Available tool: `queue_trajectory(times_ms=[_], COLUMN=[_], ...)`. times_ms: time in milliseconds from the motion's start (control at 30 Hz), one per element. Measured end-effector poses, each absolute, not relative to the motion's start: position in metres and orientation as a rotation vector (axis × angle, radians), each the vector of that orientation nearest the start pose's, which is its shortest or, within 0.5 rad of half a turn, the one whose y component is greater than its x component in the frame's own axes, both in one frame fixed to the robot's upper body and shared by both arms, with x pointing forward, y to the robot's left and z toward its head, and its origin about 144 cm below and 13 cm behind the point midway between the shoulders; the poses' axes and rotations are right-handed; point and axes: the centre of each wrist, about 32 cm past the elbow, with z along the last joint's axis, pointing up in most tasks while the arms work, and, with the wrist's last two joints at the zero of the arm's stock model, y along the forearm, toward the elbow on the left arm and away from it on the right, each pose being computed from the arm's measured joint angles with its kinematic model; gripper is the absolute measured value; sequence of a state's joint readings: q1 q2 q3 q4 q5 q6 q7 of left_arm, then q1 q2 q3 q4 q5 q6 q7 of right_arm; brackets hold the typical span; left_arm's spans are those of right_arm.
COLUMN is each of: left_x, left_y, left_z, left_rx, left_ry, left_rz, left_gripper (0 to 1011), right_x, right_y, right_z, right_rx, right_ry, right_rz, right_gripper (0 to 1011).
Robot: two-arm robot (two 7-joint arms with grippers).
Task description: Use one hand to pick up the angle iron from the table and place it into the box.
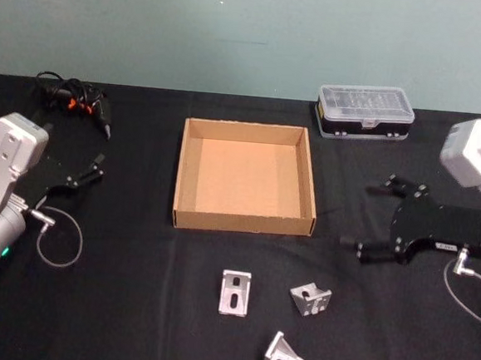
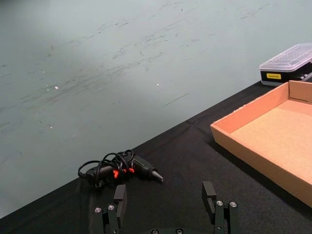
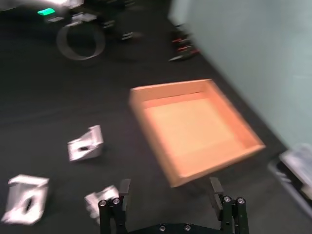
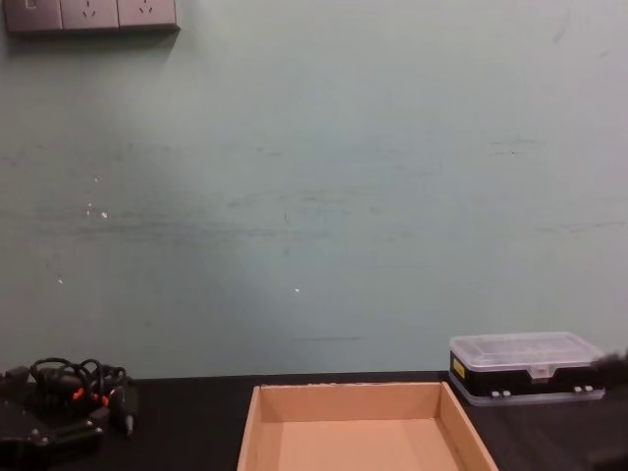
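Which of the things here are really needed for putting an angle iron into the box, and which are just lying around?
Part of the job:
- three angle irons on the table
- box, with nothing in it
- right tool, open, nearer the irons

Just lying about:
- black case with clear lid, behind the box
- cable bundle, far left
- left tool, open, parked at the left

Wall: a pale green painted wall (image 4: 314,196) with faint scuffs filled the upper part.
Sockets: a row of white socket plates (image 4: 90,14) sat at the wall's top left corner.
Table: a flat matte black tabletop (image 4: 196,422) ran along the bottom.
Box: a wide, shallow tan cardboard box (image 4: 353,404) without a lid stood at the centre, its inside bare.
Case: a small black plastic case with a clear lid (image 4: 525,368) lay shut near the box's far right corner.
Cable: a tangle of black cable with orange marks (image 4: 74,385) lay at far left, well apart from the box.
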State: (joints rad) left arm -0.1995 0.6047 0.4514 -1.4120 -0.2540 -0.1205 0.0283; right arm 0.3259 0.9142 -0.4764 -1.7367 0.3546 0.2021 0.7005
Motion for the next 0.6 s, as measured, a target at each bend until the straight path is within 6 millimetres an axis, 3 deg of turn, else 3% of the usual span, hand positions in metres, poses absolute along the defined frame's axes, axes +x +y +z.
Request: queue_trajectory(times_ms=[300,600], left_x=[0.489,0.489], left_y=[0.31,0.31], left_z=[1.14,1.14], left_rx=[0.304,0.304], left_ry=[-0.285,-0.285], left_rz=[1.248,1.248], left_gripper=[1011,1011], right_x=[0.514,0.534], right_y=[-0.314,-0.302], right_z=[1.302,1.304], right_rx=[-0.758,-0.857], right_ry=[-0.175,-0.136], right_rz=[-0.256,-0.132], right_gripper=[1003,1003])
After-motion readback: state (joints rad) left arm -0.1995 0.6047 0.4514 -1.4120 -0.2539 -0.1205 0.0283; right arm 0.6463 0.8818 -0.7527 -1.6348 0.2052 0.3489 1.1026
